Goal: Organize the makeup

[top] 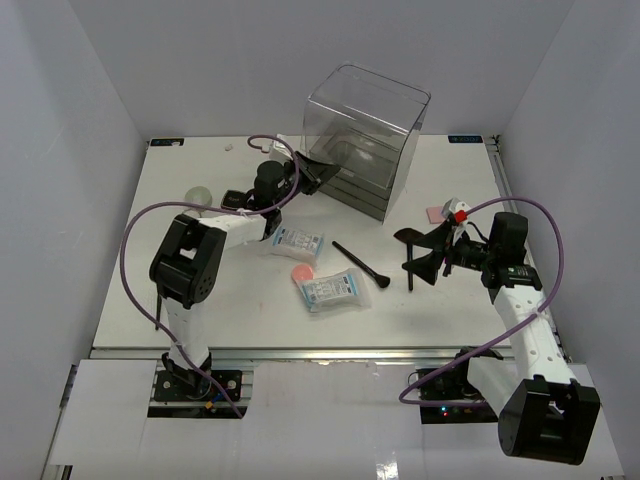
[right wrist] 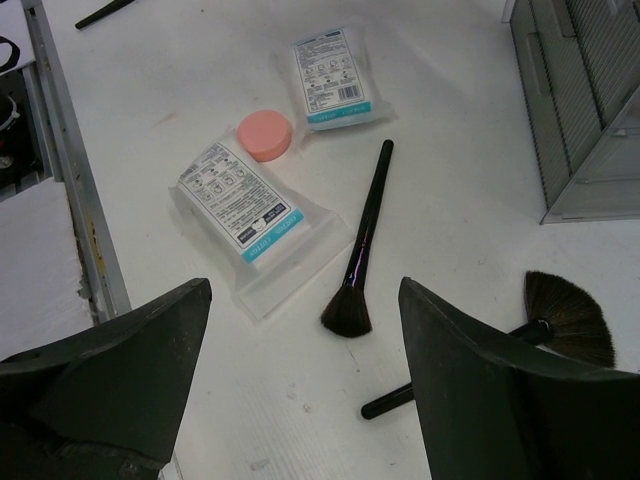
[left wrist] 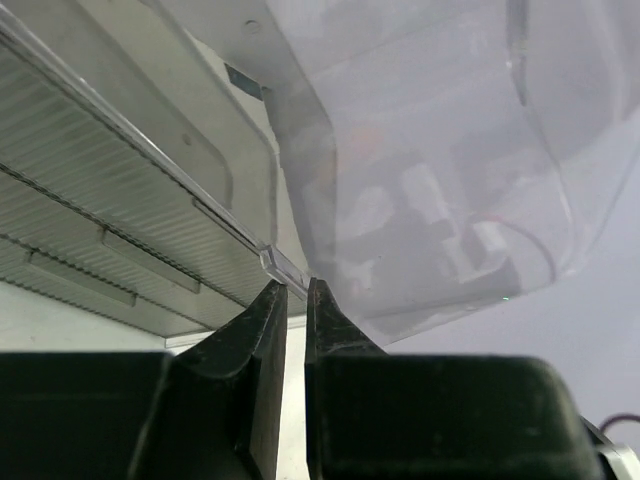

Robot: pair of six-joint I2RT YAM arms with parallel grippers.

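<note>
My left gripper (left wrist: 295, 292) is all but closed, with only a thin slit between its jaws. It sits at the lower front corner of the clear box (top: 370, 125), where a clear plastic lip meets its tips. I cannot tell whether that lip is actually pinched, but I judge I am there to get at the grey drawers (right wrist: 580, 100), so the makeup has somewhere to go. My right gripper (right wrist: 305, 290) is spread wide and has hold of nothing. It hangs above the counter (top: 250, 320) with the fan brush (right wrist: 570, 318) just under its box-side jaw. The makeup in view lies loose on the counter: the straight brush (right wrist: 362, 250) near the fan brush, the near sachet (right wrist: 240, 205) right against the round pink puff (right wrist: 265, 135), and the far sachet (right wrist: 332, 75) just beyond. I see none of it in the box yet.
</note>
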